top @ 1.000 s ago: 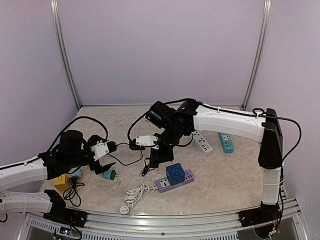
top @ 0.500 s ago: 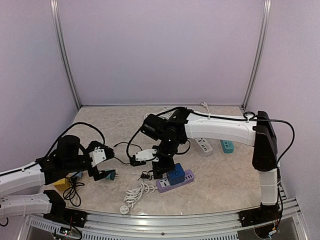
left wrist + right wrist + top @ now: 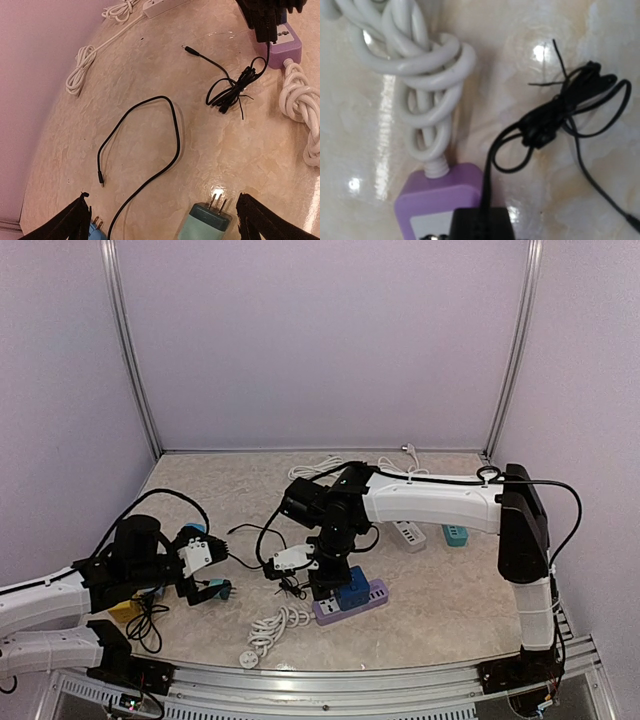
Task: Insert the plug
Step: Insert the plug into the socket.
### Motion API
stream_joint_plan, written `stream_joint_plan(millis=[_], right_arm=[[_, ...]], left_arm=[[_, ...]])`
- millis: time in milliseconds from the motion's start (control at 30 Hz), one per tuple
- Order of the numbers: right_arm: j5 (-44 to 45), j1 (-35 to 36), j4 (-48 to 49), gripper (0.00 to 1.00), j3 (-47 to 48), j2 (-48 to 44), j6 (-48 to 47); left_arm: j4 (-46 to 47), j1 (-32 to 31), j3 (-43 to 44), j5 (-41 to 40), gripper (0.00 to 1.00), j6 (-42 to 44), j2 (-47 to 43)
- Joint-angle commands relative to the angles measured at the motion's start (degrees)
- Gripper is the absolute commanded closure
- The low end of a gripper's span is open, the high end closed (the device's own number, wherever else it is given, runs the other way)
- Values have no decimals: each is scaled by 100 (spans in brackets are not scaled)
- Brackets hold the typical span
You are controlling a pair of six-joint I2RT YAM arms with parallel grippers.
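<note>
My right gripper [image 3: 325, 575] is shut on a black plug [image 3: 480, 225], whose thin black cable [image 3: 555, 120] trails onto the table in a tangled bundle. The plug hangs right over the left end of the purple power strip [image 3: 427, 197], beside the blue cube adapter [image 3: 352, 587] sitting on that strip. Whether the prongs are in the socket is hidden. My left gripper [image 3: 162, 212] is open and above the table. A teal plug [image 3: 205, 225] lies below, between its fingers, nearer the right one, and a blue plug [image 3: 95, 231] shows by the left finger.
A coiled white cord [image 3: 280, 625] runs from the purple strip. A white power strip [image 3: 407, 533] and a teal one [image 3: 455, 534] lie to the right, a yellow block [image 3: 122, 608] at the near left. A loose black cable [image 3: 150, 145] crosses the table.
The right arm has swung down and toward the near side, bringing the black plug from mid-table to the purple strip's left end. The left gripper has dropped slightly, still above the teal plug.
</note>
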Motion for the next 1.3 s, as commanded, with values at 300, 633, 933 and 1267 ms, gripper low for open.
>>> stream_joint_plan(millis=[300, 633, 933, 1267], right_arm=[[1, 73, -432, 100, 106, 62, -56], [357, 65, -219, 100, -219, 256, -87], [141, 37, -196, 100, -162, 363, -97], [-1266, -396, 364, 100, -380, -621, -152]], left_arm=[[218, -111, 276, 562, 2, -685, -115], [1467, -882, 69, 868, 4, -2510, -11], [1750, -960, -166, 965, 8, -2787, -60], [4257, -1828, -1441, 634, 13, -3147, 158]])
